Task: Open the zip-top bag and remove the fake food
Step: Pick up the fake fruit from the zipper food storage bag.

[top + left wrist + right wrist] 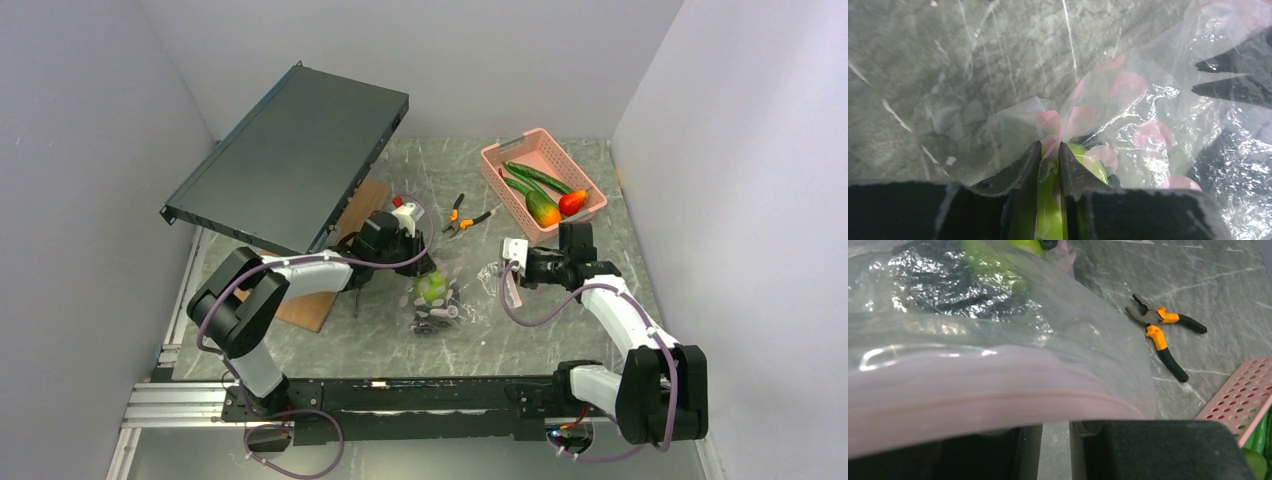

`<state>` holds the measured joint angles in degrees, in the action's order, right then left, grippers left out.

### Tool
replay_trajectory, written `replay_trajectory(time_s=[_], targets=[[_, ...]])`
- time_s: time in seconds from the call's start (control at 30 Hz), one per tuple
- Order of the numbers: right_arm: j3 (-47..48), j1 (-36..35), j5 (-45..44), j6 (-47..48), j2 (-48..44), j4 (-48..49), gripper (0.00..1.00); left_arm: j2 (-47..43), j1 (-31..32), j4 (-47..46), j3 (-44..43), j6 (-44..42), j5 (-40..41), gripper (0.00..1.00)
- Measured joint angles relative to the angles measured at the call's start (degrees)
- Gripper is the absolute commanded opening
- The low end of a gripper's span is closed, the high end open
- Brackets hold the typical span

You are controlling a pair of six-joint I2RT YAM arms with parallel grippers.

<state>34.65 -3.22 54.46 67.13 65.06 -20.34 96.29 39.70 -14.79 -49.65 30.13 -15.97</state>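
The clear zip-top bag (pixel 455 285) lies mid-table, stretched between my two grippers. Inside it are a green apple (pixel 432 287) and a dark grape bunch (pixel 433 318). My left gripper (pixel 418 266) is closing on a fold of the bag's plastic (pixel 1050 131), with the apple (pixel 1093 160) right behind its fingers (pixel 1020 167). My right gripper (pixel 514 262) is slightly open at the bag's pink zip strip (pixel 988 390), which hides the fingertips. Green cucumbers (pixel 537 177), a mango (pixel 543 212) and a red piece (pixel 572 201) lie in the pink basket (pixel 498 163).
Orange-handled pliers (pixel 465 217) lie behind the bag and also show in the right wrist view (pixel 1163 335). A flat black box (pixel 290 160) leans tilted at the back left over a wooden board (pixel 318 300). The basket's corner (pixel 1238 395) is close to my right gripper.
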Motion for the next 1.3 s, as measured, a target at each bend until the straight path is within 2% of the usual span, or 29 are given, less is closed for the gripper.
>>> replay_trajectory(time_s=[0.13,0.37,0.47,0.8,1.0,1.03,1.2,1.3], targets=[[0.0,-1.1,0.3,4.3,0.2,-3.5,0.31,0.2,0.0,-2.4,1.9,1.5,-3.1,0.09],[0.0,-3.1,1.6,9.1,0.5,-7.9,0.36,1.0,-0.1,-7.0,4.9,4.1,-6.1,0.00],[0.0,-4.0,1.8,10.4,0.7,-9.6,0.42,0.9,-0.2,-8.2,5.9,5.1,-6.6,0.00],[0.0,-9.5,2.9,6.5,1.7,-9.7,0.43,1.1,1.2,-9.4,6.0,7.2,-6.6,0.00],[0.0,-14.0,0.0,2.9,3.5,-7.0,0.47,2.6,2.3,-10.5,4.6,8.5,-6.7,0.00],[0.0,-14.4,-0.4,2.6,3.7,-6.6,0.47,2.7,2.4,-10.6,4.3,8.5,-6.7,0.01],[0.0,-15.2,-2.5,1.5,4.2,-5.4,0.46,2.3,2.8,-8.5,2.6,7.2,-5.7,0.32],[0.0,-15.2,-3.3,1.2,4.2,-4.9,0.42,0.3,3.5,-3.8,0.8,5.1,-4.0,0.44]])
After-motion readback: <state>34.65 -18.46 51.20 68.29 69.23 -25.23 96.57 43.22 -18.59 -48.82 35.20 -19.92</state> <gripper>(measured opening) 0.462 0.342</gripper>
